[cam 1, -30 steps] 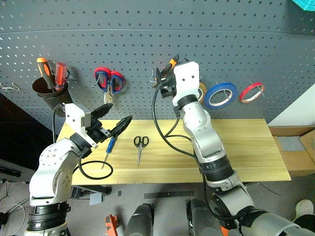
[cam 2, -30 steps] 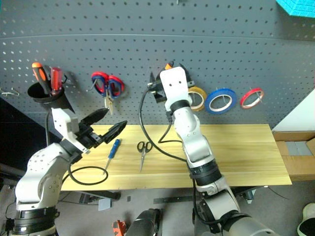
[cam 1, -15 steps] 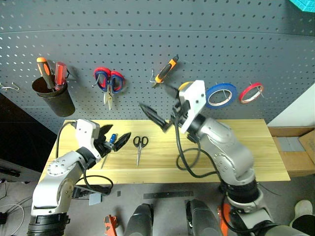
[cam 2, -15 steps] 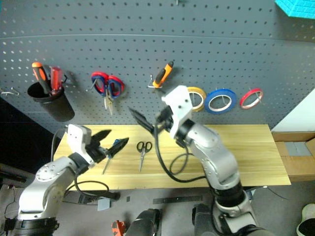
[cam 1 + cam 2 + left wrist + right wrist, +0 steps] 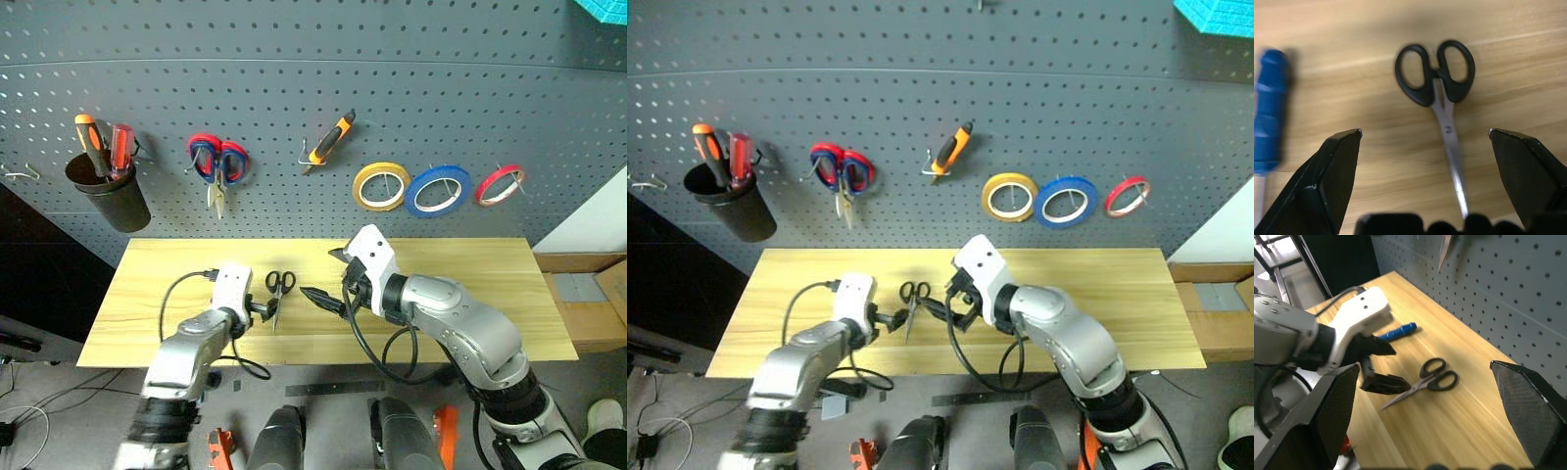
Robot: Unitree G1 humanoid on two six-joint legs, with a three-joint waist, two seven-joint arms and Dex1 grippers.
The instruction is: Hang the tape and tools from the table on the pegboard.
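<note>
While the head views look down over the table [image 5: 470, 294], the left gripper [image 5: 261, 311] sits low over the wood just beside the black-handled scissors [image 5: 277, 294], its jaws spread wide and holding nothing, and the right gripper [image 5: 325, 286] hangs a little above the tabletop on the scissors' other side, jaws equally wide and empty. On the pegboard [image 5: 470, 88] behind, the orange-and-black utility knife hangs from a hook, with a yellow roll [image 5: 382, 186], the blue tape [image 5: 439, 190] and a red roll [image 5: 501, 183] in a row to their right. To the left hang the red-and-blue scissors [image 5: 217, 163] and a black cup [image 5: 110, 194] holding two screwdrivers. In the left wrist view, the two black fingers [image 5: 1327, 181] stand far apart with the scissors [image 5: 1442, 103] lying flat on the wood between them, loops away from the camera and blades closed, pointing back toward it; the blue-handled screwdriver [image 5: 1269, 122] lies blurred outside one finger. In the right wrist view, that gripper's own fingers [image 5: 1327, 411] also stand wide apart, framing the left gripper [image 5: 1382, 367], whose lower finger lies right at the scissors' [image 5: 1422, 381] blade tip; whether it touches I cannot tell. The blue screwdriver handle [image 5: 1397, 332] lies just behind the left gripper on the table.
</note>
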